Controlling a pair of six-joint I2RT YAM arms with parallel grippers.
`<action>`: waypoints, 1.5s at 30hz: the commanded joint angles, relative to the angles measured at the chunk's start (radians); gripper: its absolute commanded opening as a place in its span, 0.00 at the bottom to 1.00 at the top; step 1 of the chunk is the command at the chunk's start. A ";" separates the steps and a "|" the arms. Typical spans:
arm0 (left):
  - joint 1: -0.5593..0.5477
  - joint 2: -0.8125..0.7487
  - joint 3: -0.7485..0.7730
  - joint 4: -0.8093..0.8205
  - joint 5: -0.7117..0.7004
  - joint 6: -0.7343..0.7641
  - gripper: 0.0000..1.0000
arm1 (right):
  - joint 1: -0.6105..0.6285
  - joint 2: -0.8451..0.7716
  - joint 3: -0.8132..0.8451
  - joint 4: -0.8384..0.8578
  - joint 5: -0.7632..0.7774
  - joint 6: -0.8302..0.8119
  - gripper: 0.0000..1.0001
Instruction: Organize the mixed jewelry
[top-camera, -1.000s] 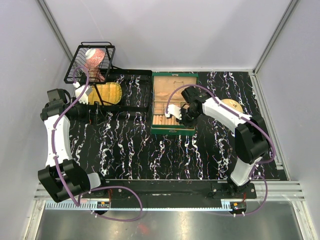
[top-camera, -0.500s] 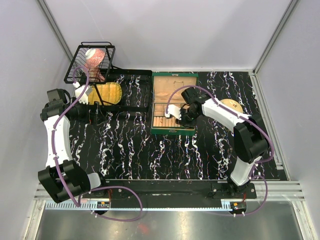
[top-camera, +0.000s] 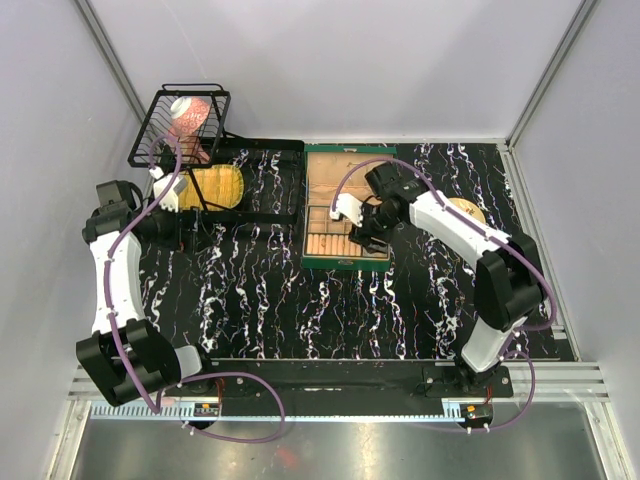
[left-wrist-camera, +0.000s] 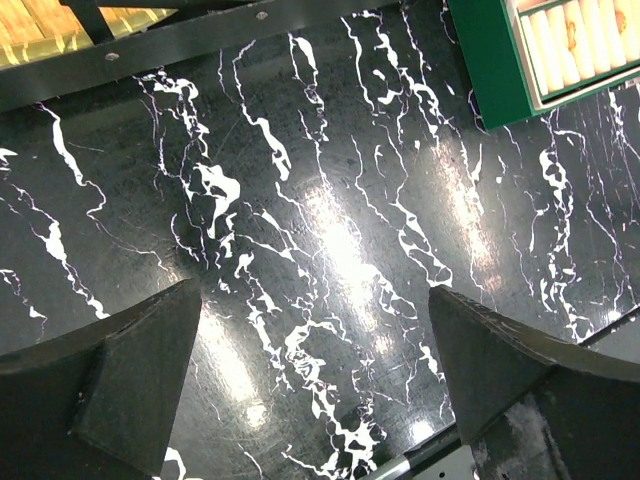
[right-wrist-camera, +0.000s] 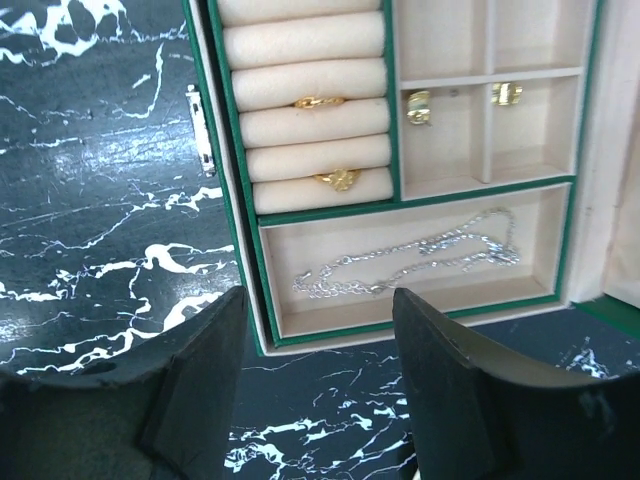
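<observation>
The green box (top-camera: 345, 262) lies open mid-table. My right gripper (top-camera: 360, 222) hovers over its near end, open and empty (right-wrist-camera: 318, 300). In the right wrist view, a silver chain (right-wrist-camera: 410, 265) lies in the box's long beige compartment just beyond the fingertips. Two gold rings (right-wrist-camera: 318, 102) (right-wrist-camera: 338, 179) sit between the cream rolls, and two small gold pieces (right-wrist-camera: 419, 106) (right-wrist-camera: 506, 93) rest in the square compartments beside the green divider (right-wrist-camera: 394, 100). My left gripper (top-camera: 198, 228) is open and empty (left-wrist-camera: 312, 295) over bare black marble table, with a corner of the box (left-wrist-camera: 490, 70) far off.
A round tan plate (top-camera: 466, 212) lies right of the box, partly under the right arm. A black tray holding a yellow item (top-camera: 215, 185) and a tilted black wire basket (top-camera: 180, 125) stand at the back left.
The right gripper's jaws have opened and it has drawn slightly toward the far side over the box. The left arm has not moved.
</observation>
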 joint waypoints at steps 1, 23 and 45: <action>0.005 -0.020 -0.008 0.016 0.056 0.031 0.99 | 0.001 -0.079 0.072 -0.025 -0.021 0.080 0.66; -0.076 0.061 0.043 0.131 0.169 -0.081 0.99 | -0.224 0.050 0.324 0.111 0.117 0.396 1.00; -0.078 0.018 -0.002 0.109 0.089 -0.030 0.99 | -0.345 0.234 0.459 0.220 -0.359 0.394 1.00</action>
